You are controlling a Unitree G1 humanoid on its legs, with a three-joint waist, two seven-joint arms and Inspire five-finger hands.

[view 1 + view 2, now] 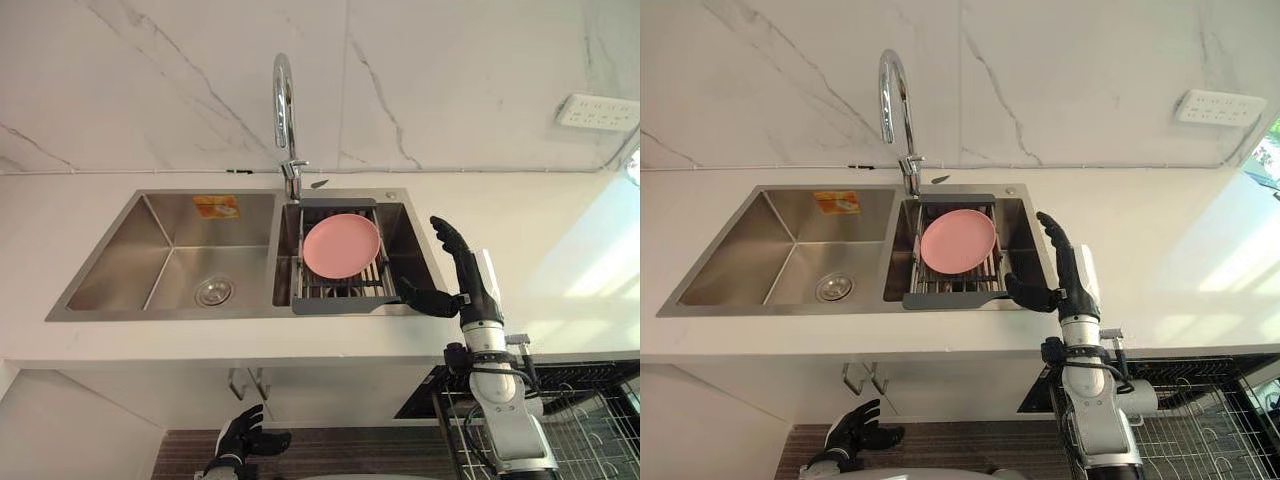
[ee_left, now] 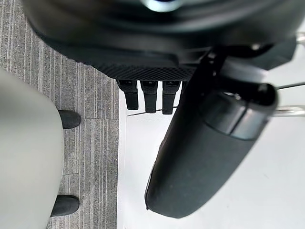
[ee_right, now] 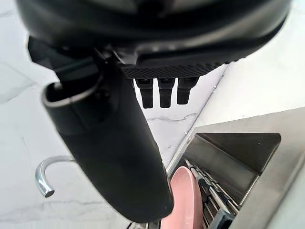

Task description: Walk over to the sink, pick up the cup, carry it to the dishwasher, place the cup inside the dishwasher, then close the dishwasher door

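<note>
Fingers straight and thumb spread, the right hand [image 1: 470,285] is hovering beside the rack [image 1: 340,304] in the sink [image 1: 110,270] — it is needing a slow reach, clear of the pink plate [image 1: 341,245].

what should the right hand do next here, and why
Probably ease the right hand leftward over the right basin, toward the pink plate on the rack: the hand is open, holds nothing, and hovers at the basin's right rim, apart from the plate.
</note>
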